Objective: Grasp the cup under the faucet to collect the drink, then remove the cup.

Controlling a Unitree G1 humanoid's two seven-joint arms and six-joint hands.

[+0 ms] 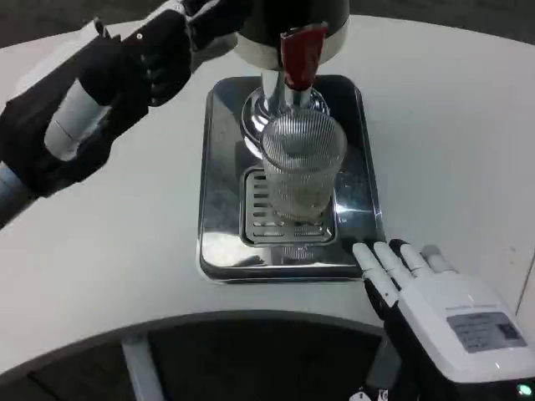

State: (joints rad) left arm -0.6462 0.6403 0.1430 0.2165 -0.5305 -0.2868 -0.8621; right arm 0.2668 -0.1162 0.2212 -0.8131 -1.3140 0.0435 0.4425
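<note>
Ribbed clear cup (303,167), shiny steel tray (219,200)

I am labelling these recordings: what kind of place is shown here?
Probably a drinks station set up for testing: a ribbed cup stands on a metal drip tray under a dispenser with a red tap, on a white table.
</note>
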